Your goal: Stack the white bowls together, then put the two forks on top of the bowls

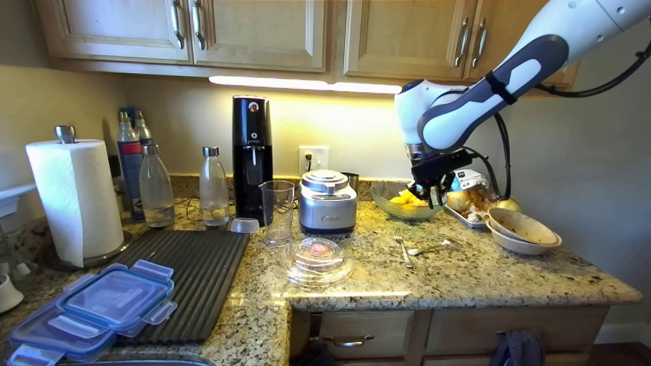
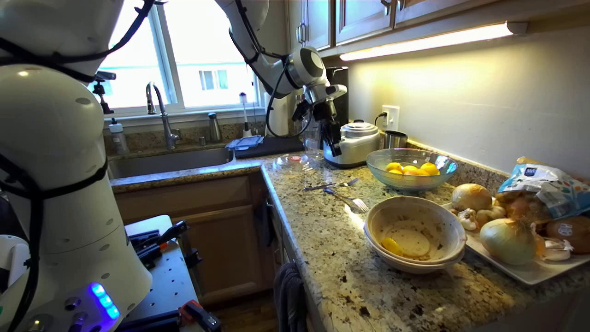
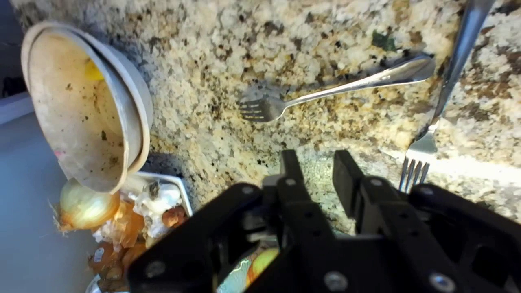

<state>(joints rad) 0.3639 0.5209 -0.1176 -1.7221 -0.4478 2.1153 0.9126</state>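
Note:
The white bowls stand nested at the counter's end, the upper bowl (image 2: 417, 210) tilted inside the lower bowl (image 2: 405, 263). Food scraps and a yellow piece stick to the upper one's inside. Both forks lie on the granite: a fork (image 3: 354, 84) with tines toward the bowls, and another fork (image 3: 445, 87) farther from them, also seen in both exterior views. My gripper (image 3: 317, 160) is held above the counter, fingers parted, only granite visible between them. In an exterior view the gripper (image 1: 428, 197) appears in front of the glass fruit bowl.
A glass bowl of yellow fruit (image 2: 442, 177) sits near the wall. Beyond the white bowls is a tray (image 2: 525, 275) of onions and garlic. A clear glass dish (image 1: 300, 274) and a silver food processor (image 1: 328, 208) stand on the forks' far side.

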